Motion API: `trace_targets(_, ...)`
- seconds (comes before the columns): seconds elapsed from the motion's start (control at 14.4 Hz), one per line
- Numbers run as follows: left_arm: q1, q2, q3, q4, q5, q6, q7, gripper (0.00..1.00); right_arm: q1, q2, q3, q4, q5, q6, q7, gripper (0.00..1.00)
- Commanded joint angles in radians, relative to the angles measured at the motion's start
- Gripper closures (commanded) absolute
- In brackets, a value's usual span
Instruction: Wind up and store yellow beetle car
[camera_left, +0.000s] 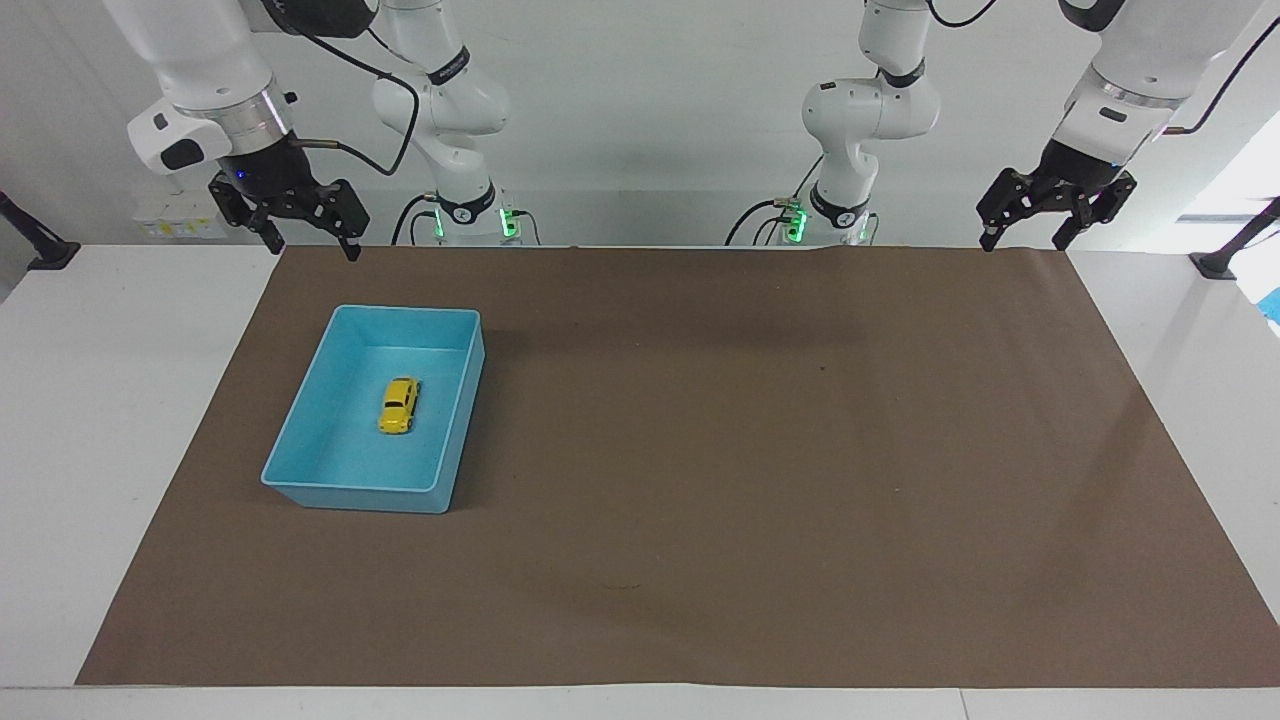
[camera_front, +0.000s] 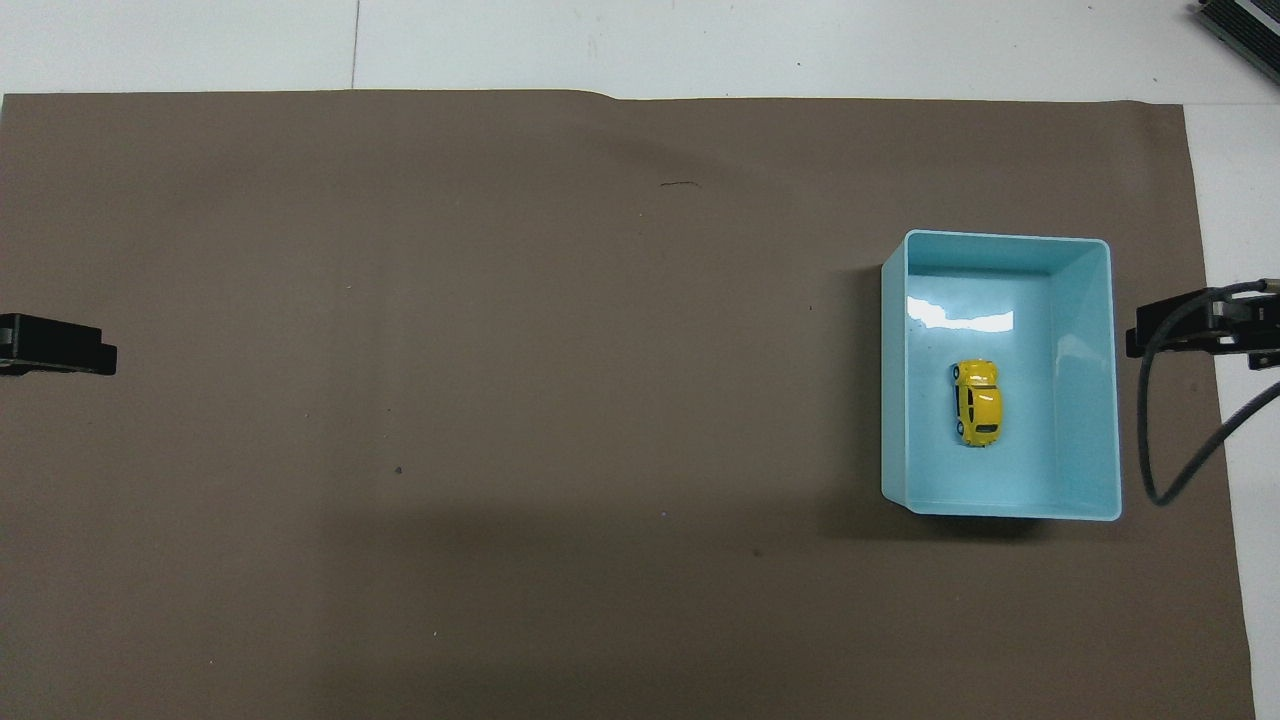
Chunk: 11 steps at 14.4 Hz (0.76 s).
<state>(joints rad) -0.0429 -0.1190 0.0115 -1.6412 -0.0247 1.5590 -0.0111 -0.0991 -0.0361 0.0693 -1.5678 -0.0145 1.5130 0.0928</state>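
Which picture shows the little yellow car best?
The overhead view: it looks straight down on the yellow beetle car, showing its whole roof and dark windows inside the blue bin. The facing view shows the car smaller and slanted, though it also lies there in the bin, untouched.

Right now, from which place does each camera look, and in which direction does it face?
Facing view: high across the table, looking at the robots; both arms are cut off by the top edge, right gripper and left gripper raised, open, at the mat's robot-side corners.
Overhead view: high above the robots' end, looking steeply down; only the gripper tips show at the frame edges.
Both share the yellow beetle car lying in the blue bin on the brown mat.
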Motion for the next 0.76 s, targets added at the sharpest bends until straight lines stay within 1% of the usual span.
trace_targets(0.0,0.014,-0.007,-0.010,0.009,0.011,-0.019,0.010,0.00,-0.011,-0.033,0.003,-0.041,0.015,0.009,-0.004,0.00)
trace_targets(0.7,0.014,-0.007,-0.010,0.009,0.011,-0.019,0.010,0.00,-0.011,-0.038,-0.002,-0.043,0.004,-0.022,-0.004,0.00)
